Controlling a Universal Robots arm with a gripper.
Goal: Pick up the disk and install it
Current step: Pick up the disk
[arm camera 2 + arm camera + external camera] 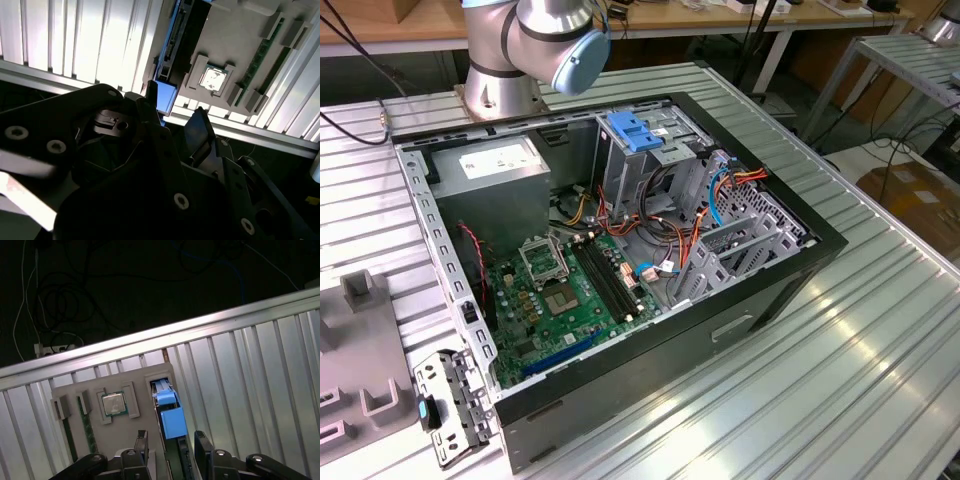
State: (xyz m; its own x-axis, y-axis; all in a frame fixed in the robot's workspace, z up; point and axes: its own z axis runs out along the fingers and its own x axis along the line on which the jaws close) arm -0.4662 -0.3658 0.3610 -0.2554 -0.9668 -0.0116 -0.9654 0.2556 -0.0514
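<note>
Over the grey tray (142, 410) on the surface (250, 365), the hand (171, 436) is hovering with fingers (142, 445) spread, straddling the disk (172, 420) standing edge-up in its slot; I judge that gripping well is depending on staying centred and square.

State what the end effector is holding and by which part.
Nothing: the end effector hangs open over the disk, which sits in the tray slot.
</note>
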